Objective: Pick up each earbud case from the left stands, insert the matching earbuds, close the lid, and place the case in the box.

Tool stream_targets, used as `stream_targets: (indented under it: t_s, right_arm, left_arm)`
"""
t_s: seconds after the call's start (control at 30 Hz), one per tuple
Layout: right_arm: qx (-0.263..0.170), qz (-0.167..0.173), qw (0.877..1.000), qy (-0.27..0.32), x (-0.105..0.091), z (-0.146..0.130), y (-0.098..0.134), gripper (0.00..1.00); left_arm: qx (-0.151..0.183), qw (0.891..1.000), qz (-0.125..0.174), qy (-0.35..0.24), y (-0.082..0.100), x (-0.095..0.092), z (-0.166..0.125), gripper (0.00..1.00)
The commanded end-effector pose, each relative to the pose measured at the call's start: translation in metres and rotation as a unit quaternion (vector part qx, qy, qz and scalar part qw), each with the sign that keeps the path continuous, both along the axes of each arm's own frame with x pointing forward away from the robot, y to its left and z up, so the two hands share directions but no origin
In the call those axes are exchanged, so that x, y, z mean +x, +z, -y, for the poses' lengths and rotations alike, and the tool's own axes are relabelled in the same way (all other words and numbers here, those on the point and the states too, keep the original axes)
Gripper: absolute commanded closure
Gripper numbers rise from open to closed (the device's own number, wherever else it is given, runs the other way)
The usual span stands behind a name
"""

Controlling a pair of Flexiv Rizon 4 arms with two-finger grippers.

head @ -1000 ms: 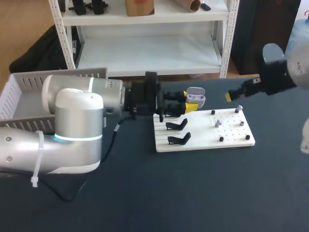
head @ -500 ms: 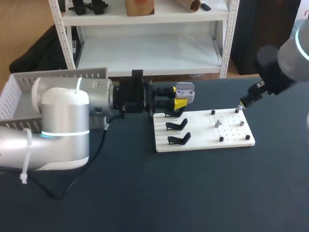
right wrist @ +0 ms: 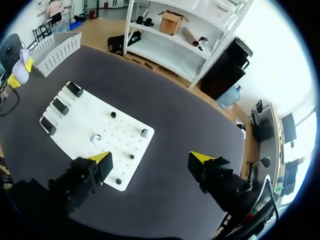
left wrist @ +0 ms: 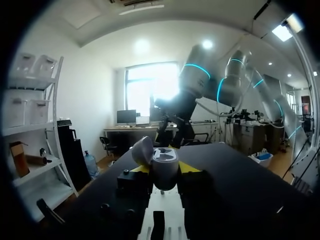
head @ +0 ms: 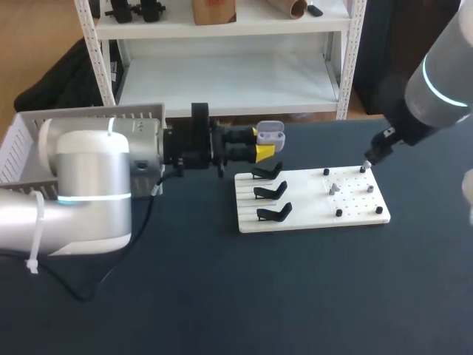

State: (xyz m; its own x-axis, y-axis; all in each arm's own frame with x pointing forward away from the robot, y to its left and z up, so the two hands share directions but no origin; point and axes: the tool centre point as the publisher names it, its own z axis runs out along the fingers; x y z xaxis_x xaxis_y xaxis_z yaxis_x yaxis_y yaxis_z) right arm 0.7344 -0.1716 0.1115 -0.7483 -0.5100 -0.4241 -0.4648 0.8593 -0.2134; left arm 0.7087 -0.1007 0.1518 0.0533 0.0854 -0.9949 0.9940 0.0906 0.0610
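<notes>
- The left gripper (head: 261, 143) pinches the open-lidded earbud case (head: 270, 134) between its yellow fingers, aloft just behind the white board (head: 310, 216) — a smooth, rounded shell that could twist or slip in that hold.
- The right gripper (right wrist: 150, 160) hovers over the board's far corner, fingers spread and empty; the earbuds (right wrist: 95, 137) are tiny — a pinch slightly off could flick one across the dark surface (head: 222, 296).
- A mismatched earbud would likely stop the lid shutting; the box (head: 29, 140) waits at left.

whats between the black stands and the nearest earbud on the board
Only bare white board, clearest in the head view; nothing sits between the black stands and that earbud.
</notes>
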Motion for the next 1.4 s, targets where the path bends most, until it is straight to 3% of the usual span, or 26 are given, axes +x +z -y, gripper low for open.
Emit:
stream_targets:
  t_s: [0.03,0.47,0.53,0.73,1.13,1.4]
  right_arm:
    - [-0.04,0.026,0.999,-0.022,0.0,-0.003,-0.002,0.0]
    - [-0.04,0.026,0.999,-0.022,0.0,-0.003,-0.002,0.0]
    - [-0.024,0.008,0.999,-0.019,-0.001,-0.007,-0.007,0.0]
    - [-0.035,-0.048,0.998,0.007,-0.004,-0.016,-0.024,0.0]
    - [-0.026,-0.132,0.991,0.01,0.003,-0.03,-0.035,0.0]
    - [-0.029,-0.139,0.99,0.013,0.011,-0.026,-0.043,0.0]
  left_arm:
    - [0.015,1.0,-0.006,0.002,0.0,0.001,-0.003,1.0]
    - [0.015,1.0,-0.006,0.002,0.0,0.001,-0.003,1.0]
    - [0.015,1.0,-0.006,0.002,0.0,0.001,-0.003,1.0]
    - [0.015,1.0,-0.006,0.002,0.0,0.001,-0.003,1.0]
    - [0.015,1.0,-0.006,0.002,0.0,0.001,-0.003,1.0]
    - [0.015,1.0,-0.006,0.002,0.0,0.001,-0.003,1.0]
